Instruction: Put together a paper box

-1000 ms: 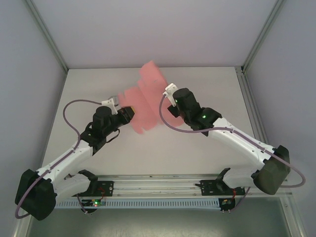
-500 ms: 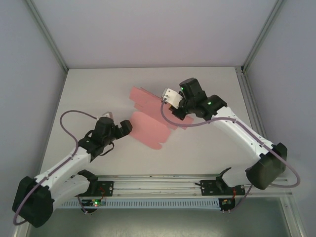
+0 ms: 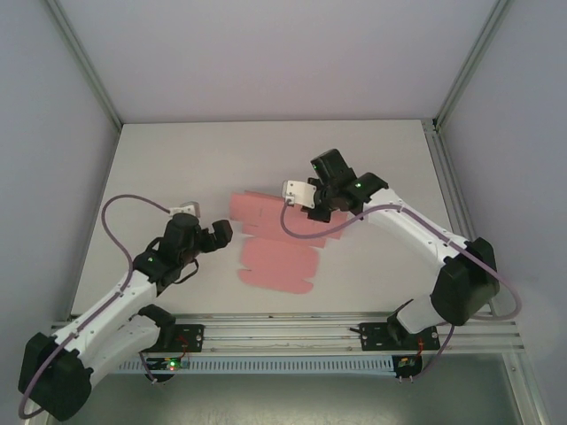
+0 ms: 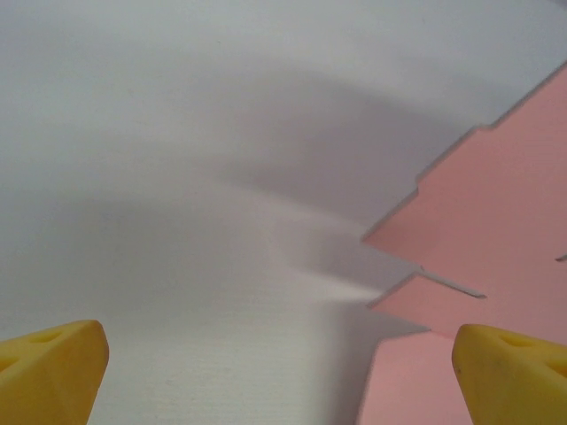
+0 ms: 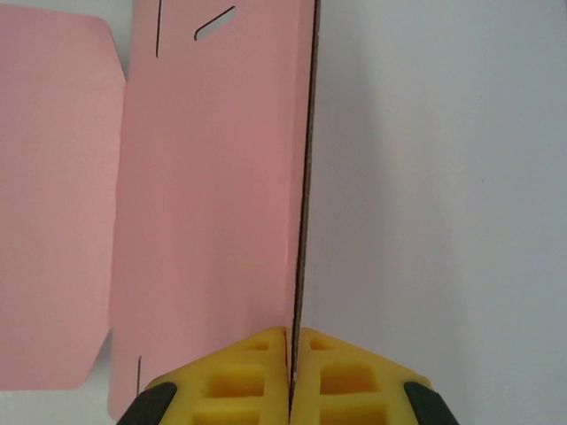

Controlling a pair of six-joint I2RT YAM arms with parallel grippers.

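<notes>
Here, the paper box (image 3: pixel 275 257), a flat die-cut sheet of thin pink card with stepped flaps and short cut slits, lies opened out near the middle of the matte white table (image 3: pixel 177 159), between the two arms; its right-hand part reaches up to the right gripper (image 3: pixel 317 212). In the right wrist view this gripper's moulded yellow fingertips (image 5: pixel 257 372) are pressed together on the thin brownish edge of the card (the edge runs straight up the picture from between them), so it is pinching the paper box (image 5: pixel 204 204); left of that edge the pink panel spreads out, with a round-cornered flap at the far left and slits near the top; right of it is bare table. The left gripper (image 3: pixel 221 234) sits low just beside the sheet's left edge, its jaws spread wide and gripping nothing; in the left wrist view its two yellow fingertips (image 4: pixel 53 367) stand at opposite bottom corners with white table between them; the stepped edge of the pink card (image 4: pixel 496 221) comes in from the right and throws a soft shadow on the surface; whether the right-hand fingertip touches the card I cannot tell; a thin purple cable (image 3: pixel 120 221) loops out from the left arm
</notes>
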